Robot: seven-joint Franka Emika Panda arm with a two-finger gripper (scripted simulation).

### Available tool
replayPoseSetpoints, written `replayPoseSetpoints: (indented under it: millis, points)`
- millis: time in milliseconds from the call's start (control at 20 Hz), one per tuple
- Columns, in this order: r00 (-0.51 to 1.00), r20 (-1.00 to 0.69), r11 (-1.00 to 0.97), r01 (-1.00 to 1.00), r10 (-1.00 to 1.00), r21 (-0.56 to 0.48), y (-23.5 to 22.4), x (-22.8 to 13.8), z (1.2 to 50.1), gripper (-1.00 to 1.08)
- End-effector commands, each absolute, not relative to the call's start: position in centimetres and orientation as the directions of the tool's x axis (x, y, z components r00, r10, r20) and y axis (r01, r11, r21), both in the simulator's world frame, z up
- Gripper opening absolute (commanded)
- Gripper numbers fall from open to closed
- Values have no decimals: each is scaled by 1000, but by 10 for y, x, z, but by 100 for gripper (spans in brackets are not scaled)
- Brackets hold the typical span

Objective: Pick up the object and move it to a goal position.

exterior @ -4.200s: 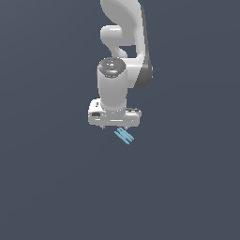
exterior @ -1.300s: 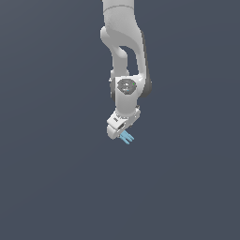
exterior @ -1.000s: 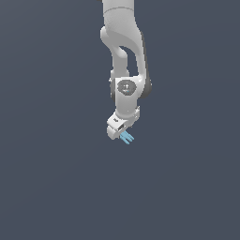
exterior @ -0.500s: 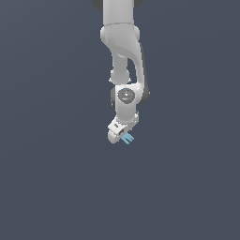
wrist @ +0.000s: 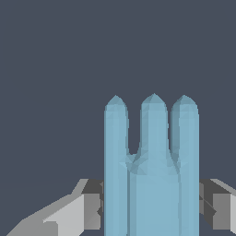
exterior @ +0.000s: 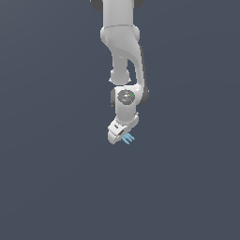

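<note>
Pinched between the two fingers of the gripper (wrist: 150, 207) sits the object (wrist: 151, 170), a single light-blue piece. In the wrist view one grey-and-white finger (wrist: 80, 209) presses against one flank of it and the other finger (wrist: 216, 203) against the opposite flank, so the jaws are closed on it with no gap showing. The piece has one solid base that splits into three parallel prongs, each ending in a blunt faceted point, with two narrow slots between them. Its surface is matte and flat-shaded, the facets plain to see. The prongs stick out past the fingertips into bare dark grey-blue background.

In the exterior view the gripper (exterior: 123, 136) hangs tilted at the low end of one white arm (exterior: 123, 56), and the object (exterior: 128, 138) shows as a tiny blue comb poking out toward the exterior view's right and slightly downward. It is far smaller than the white hand holding it. The arm is smooth and rounded, with a dark circular joint cap (exterior: 125, 96) at the wrist. All around the gripper and the object, to either side and below, lies the same even dark field, with no edge, wall or other thing near them.
</note>
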State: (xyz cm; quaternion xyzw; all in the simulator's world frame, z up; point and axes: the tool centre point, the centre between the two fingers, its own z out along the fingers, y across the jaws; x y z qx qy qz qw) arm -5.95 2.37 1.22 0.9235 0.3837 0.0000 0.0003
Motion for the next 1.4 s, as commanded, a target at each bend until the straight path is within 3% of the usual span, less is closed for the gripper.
replayPoseSetpoints:
  millis: [0,650,1350]
  points:
    - [705,0,-705,709,709,0,24,-60,12,-100]
    - [705,0,-705,709,709,1,32,-59,38,-100]
    - [704,-1,-704,710,710,1,67,-59,164,-100]
